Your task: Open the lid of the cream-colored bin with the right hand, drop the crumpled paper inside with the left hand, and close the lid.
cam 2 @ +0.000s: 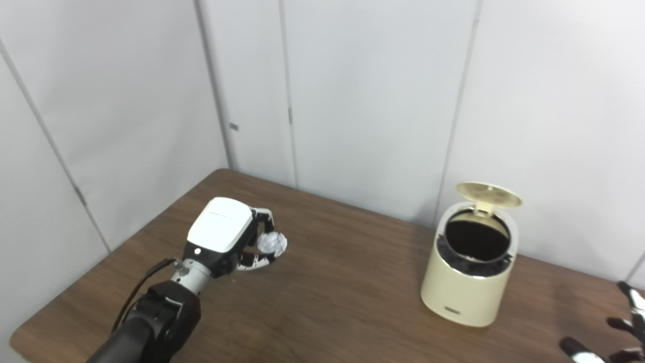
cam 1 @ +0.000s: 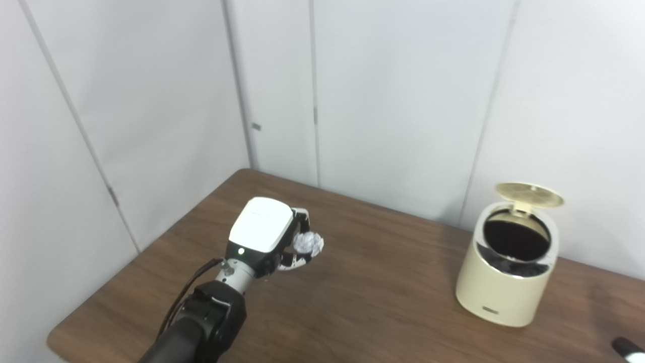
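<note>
The cream-colored bin stands on the brown table at the right, its round lid tipped up at the back and its dark inside showing. Well to the left of it, my left hand hovers above the table, shut on a ball of crumpled white paper held at its fingertips. My right hand shows only at the bottom right corner, low and to the right of the bin, its fingers spread apart and holding nothing.
The wooden table runs from the left corner to the right edge of view. White wall panels stand close behind the bin and along the table's left side.
</note>
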Tool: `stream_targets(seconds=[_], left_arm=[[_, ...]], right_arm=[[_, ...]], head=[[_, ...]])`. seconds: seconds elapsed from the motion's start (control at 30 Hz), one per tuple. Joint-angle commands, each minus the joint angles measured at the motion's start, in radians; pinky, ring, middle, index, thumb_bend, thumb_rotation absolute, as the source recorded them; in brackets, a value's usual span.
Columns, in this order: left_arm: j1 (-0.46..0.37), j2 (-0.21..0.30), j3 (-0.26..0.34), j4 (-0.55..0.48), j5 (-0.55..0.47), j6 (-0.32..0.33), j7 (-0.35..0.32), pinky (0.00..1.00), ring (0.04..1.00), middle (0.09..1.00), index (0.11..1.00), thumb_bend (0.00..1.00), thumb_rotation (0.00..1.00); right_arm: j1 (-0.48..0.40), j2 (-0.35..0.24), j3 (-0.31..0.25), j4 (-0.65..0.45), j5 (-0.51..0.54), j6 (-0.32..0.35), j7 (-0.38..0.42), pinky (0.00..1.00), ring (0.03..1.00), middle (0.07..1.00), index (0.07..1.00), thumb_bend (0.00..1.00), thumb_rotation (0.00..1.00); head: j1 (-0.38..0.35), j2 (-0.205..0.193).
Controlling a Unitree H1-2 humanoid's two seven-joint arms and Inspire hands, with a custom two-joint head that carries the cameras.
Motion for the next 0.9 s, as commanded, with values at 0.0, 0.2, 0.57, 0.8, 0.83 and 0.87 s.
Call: stream_targets(seconds=[0.0,0.2,0.57,0.8,0.83,0.87], left_arm=[[-0.045,0.007,0.011,-0.034,0.029,-0.016,0.042,0.49,0.461,0.413,0.513,0.52,0.01],[-0.107,-0.064,-0.013,-0.045,0.023,-0.038,0.04,0.51,0.476,0.46,0.496,0.52,0.0],[-0.249,-0.184,-0.089,0.01,0.012,-0.1,0.066,0.43,0.421,0.472,0.483,0.53,0.0],[-0.333,-0.251,-0.116,0.081,-0.009,-0.142,0.125,0.47,0.446,0.436,0.525,0.52,0.0],[-0.345,-0.257,-0.121,0.091,-0.012,-0.147,0.13,0.46,0.447,0.434,0.526,0.52,0.0],[-0.355,-0.262,-0.126,0.101,-0.012,-0.149,0.134,0.46,0.45,0.434,0.527,0.52,0.0]], right_arm=[[-0.036,-0.004,-0.004,-0.017,-0.005,-0.036,-0.033,0.49,0.824,1.0,0.975,0.76,0.72],[-0.04,0.003,0.014,-0.017,-0.02,-0.026,-0.036,0.51,0.855,0.997,0.954,0.68,0.54],[-0.04,0.039,0.003,-0.024,0.045,-0.025,-0.039,0.67,0.834,0.935,0.896,0.68,0.21],[-0.041,0.054,0.014,-0.013,0.031,-0.034,-0.053,0.67,0.829,0.931,0.885,0.72,0.31],[-0.042,0.057,0.017,-0.017,0.025,-0.028,-0.053,0.66,0.826,0.929,0.885,0.73,0.33],[-0.043,0.06,0.02,-0.02,0.02,-0.023,-0.053,0.66,0.826,0.929,0.884,0.73,0.33]], head=[[-0.026,0.001],[-0.119,-0.007],[-0.25,-0.026],[-0.341,-0.041],[-0.354,-0.044],[-0.362,-0.046]])
